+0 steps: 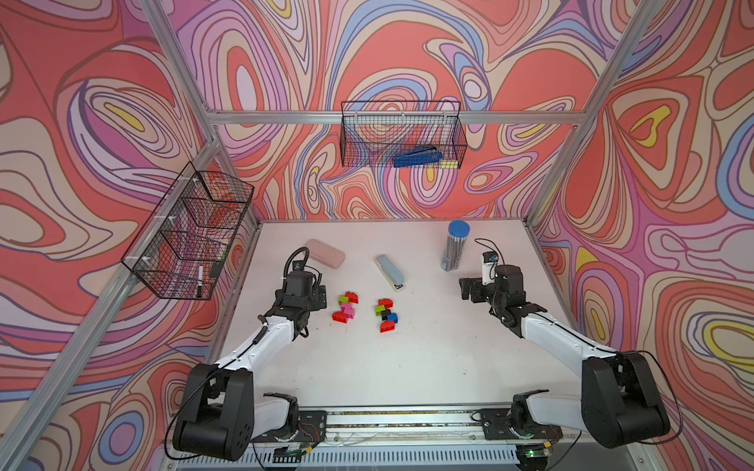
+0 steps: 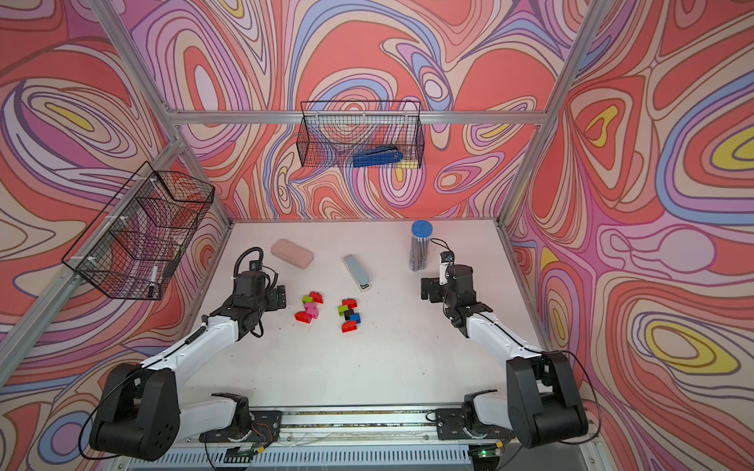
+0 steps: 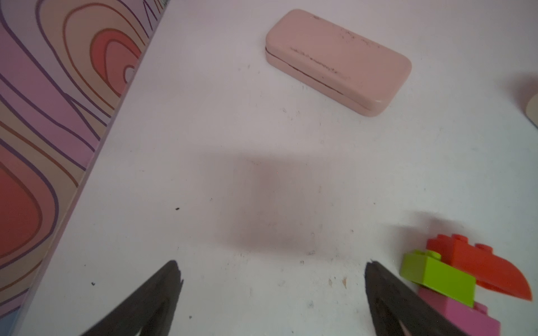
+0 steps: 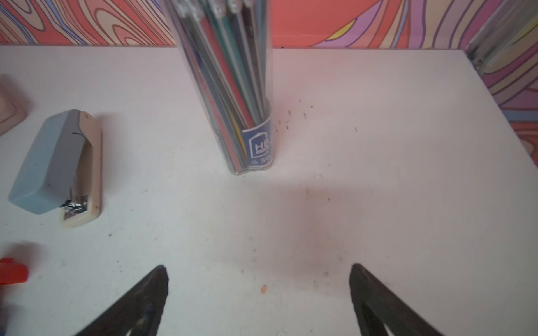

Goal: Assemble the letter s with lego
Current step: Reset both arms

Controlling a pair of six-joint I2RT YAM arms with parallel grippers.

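1. White, scuffed worktop (image 1: 408, 367), enclosed by walls (image 1: 408, 49) printed with red, pink and lilac swirls.
2. Mid-worktop, left lego group (image 1: 346, 306): red, lime green, pink and red bricks joined in a zigzag. Its long axis runs from near-left to far-right.
3. Just right of it and apart, right lego group (image 1: 386, 315): red, lime green, black, blue and red bricks. Its long axis runs almost straight from the near edge to the far edge.
4. Wide-spread left fingers (image 3: 163, 291), holding nothing, over bare worktop. One is well above the level of the lime green and pink bricks, not touching them.
5. Wide-spread right fingers (image 4: 145, 296), empty, over bare worktop well right of the lego, facing the pencil tube (image 1: 455, 246).
6. Pink case (image 1: 325, 253): closed, flat, far left.
7. Grey-blue stapler (image 1: 390, 273): beyond the lego, between case and tube.
8. Pencil tube: clear, blue lid, upright.
9. Back-wall wire basket (image 1: 367, 134), containing a blue stapler (image 1: 417, 157).
10. Side-wall wire basket (image 1: 187, 232).
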